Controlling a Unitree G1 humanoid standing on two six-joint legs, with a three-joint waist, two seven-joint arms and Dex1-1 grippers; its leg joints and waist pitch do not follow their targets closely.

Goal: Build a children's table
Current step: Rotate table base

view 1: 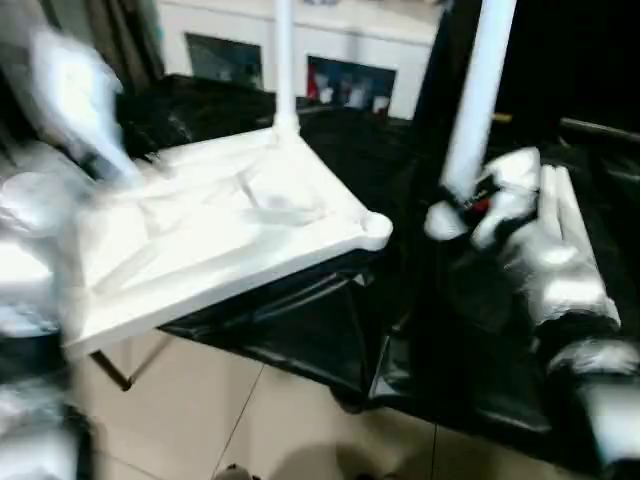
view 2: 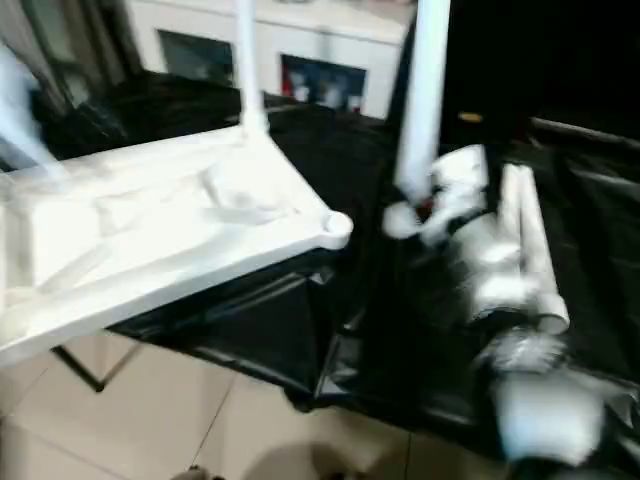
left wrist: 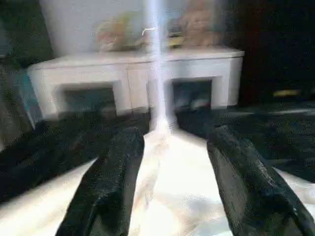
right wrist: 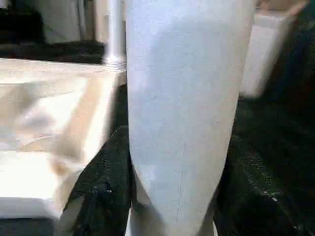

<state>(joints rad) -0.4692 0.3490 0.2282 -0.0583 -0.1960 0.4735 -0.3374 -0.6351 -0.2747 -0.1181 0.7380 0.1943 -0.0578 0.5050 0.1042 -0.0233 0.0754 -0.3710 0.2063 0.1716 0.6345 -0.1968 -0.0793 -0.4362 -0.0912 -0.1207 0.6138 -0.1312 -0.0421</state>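
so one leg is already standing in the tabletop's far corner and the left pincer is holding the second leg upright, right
Not quite: the right pincer grips the second leg, as the right wrist view shows with its fingers on either side of the tube. The left pincer is open over the tabletop. One leg does stand in the far corner.

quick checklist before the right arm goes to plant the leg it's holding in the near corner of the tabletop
1. Held leg between the right pincer fingers: ok.
2. Leg upright: slightly tilted, not ok.
3. Near corner socket empty: ok.
4. Far corner leg already standing in the tabletop: ok.
5. Left pincer open, holding nothing, over the tabletop: ok.
6. Spare legs lying beside the right arm, clear of the socket: ok.
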